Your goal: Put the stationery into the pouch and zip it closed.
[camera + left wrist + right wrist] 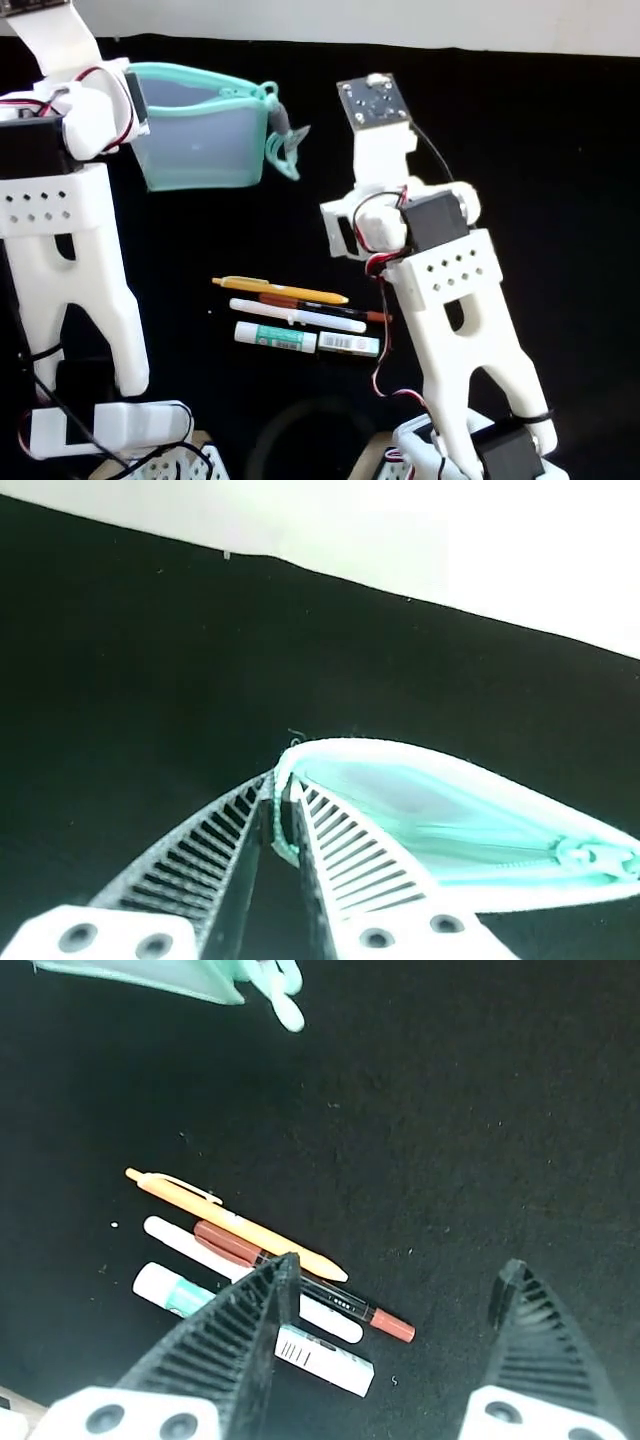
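Two arms work over the black table [520, 130]. The left gripper [278, 815] is pinched tight on one end of the teal pouch [195, 125], holding it raised at the far side with its mouth open. The right gripper [400, 1263] hangs with its fingers wide apart above the stationery and is plainly the nearer one. Four pieces lie side by side, well apart from the pouch, with their long axes parallel: a teal-and-white marker [305, 340], a white pen [297, 316], an orange pen [280, 290] and a brown pen [320, 303]. They sit toward one finger, not centred in the gap, so a sideways shift probably comes first.
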Controlling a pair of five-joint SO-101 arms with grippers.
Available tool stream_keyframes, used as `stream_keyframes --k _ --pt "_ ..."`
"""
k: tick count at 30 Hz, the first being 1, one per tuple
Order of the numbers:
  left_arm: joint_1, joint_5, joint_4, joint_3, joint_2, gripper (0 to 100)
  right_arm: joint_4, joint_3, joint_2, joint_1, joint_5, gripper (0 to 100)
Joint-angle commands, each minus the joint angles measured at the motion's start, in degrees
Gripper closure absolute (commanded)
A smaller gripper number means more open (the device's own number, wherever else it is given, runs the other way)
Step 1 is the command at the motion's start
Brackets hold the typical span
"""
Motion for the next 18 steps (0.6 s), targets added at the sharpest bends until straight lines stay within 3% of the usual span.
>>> stream_keyframes --k 1,14,18 --pt "0.9 0.7 -3.7 2.1 -0.7 99 -2.0 1.4 -0.8 0.7 1.4 70.1" --pt "0.7 0.2 -6.4 14.4 -0.8 99 -2.3 7.8 -0.8 0.5 12.2 70.2" --pt "1.9 -4.6 -1.5 14.9 -0.8 99 -2.3 9.0 -0.8 0.5 12.9 70.2"
